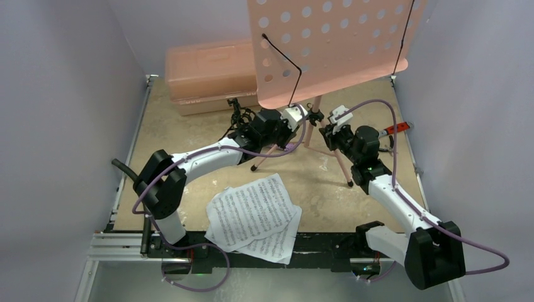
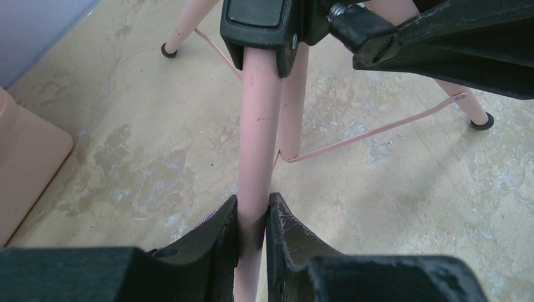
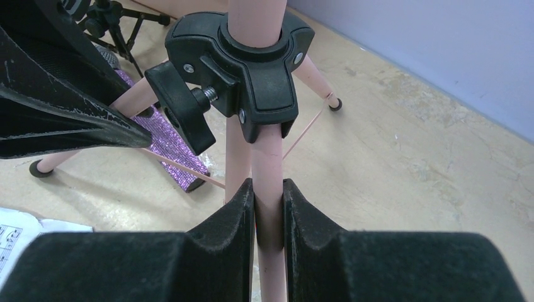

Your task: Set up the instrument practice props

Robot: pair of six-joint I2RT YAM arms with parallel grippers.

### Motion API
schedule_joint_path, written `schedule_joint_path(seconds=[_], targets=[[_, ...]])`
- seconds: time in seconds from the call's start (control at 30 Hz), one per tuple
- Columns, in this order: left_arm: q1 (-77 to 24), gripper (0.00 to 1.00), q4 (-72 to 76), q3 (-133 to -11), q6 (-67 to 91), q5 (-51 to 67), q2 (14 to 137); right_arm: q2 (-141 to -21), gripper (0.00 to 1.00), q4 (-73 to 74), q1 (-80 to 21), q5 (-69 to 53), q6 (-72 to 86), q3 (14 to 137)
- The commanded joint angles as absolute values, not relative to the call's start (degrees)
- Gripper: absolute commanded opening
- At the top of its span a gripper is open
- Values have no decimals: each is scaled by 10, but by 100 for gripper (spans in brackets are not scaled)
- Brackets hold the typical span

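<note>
- The left arm reaches forward over the table, its left gripper (image 2: 253,217) clamped tight on one pink leg (image 2: 258,145) of the music stand (image 1: 334,44).
- The right arm angles in from the right side, its right gripper (image 3: 269,198) pinching another leg just below the black hub (image 3: 261,75).
- The stand is upright at mid-table. The sheet-music pages (image 1: 252,211) lie near the arm bases, and the purple microphone (image 3: 173,151) lies under the legs.
</note>
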State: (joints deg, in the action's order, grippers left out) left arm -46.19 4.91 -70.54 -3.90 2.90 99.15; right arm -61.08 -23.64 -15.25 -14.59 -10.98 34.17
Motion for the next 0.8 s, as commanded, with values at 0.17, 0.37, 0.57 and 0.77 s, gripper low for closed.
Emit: schedule_joint_path(seconds=[0.17, 0.37, 0.57, 0.77], targets=[[-461, 0, 56, -754, -44, 22, 1035, -566, 0, -202, -156, -173, -69, 334], [-460, 0, 51, -765, -48, 13, 1046, -550, 0, -196, -156, -181, -57, 326], [-454, 0, 39, -783, -49, 5, 1057, -545, 0, -192, -156, -198, -46, 323], [-450, 0, 26, -794, -48, 1, 1065, -542, 0, -186, -156, -218, -36, 325]])
